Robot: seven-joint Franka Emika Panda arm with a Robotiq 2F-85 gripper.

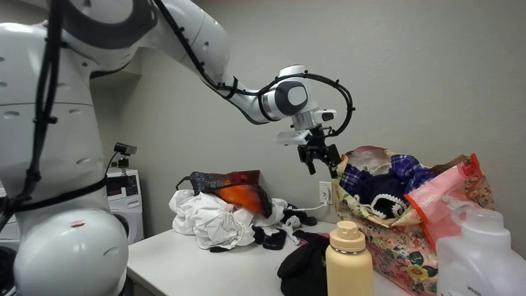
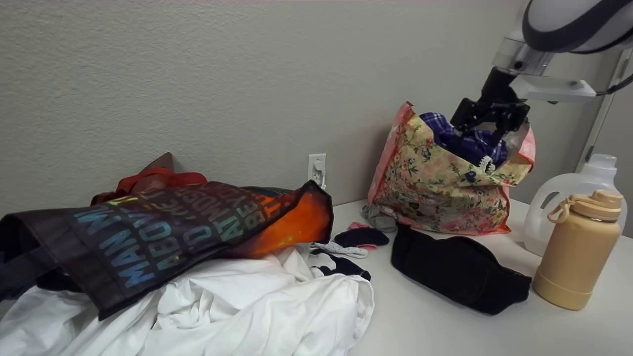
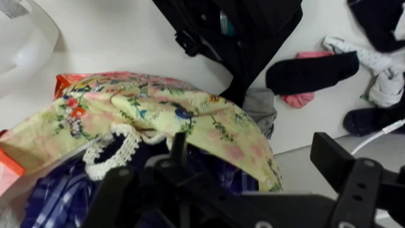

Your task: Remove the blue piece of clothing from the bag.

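The bag, a cream floral tote, stands upright against the wall; it also shows in an exterior view and in the wrist view. The blue piece of clothing, dark navy with white crocheted trim, lies in the bag's mouth among blue plaid cloth. Its trim loop and navy fabric show in the wrist view; its lower part is hidden in the bag. My gripper is open and empty, fingers down, at the bag's rim. In the wrist view, one finger is over the garment, the other outside the rim.
A pink-red translucent side panel is part of the tote. A clear jug and a tan bottle stand in front. A black cloth lies beside them. A white clothes pile with a dark printed bag lies farther along.
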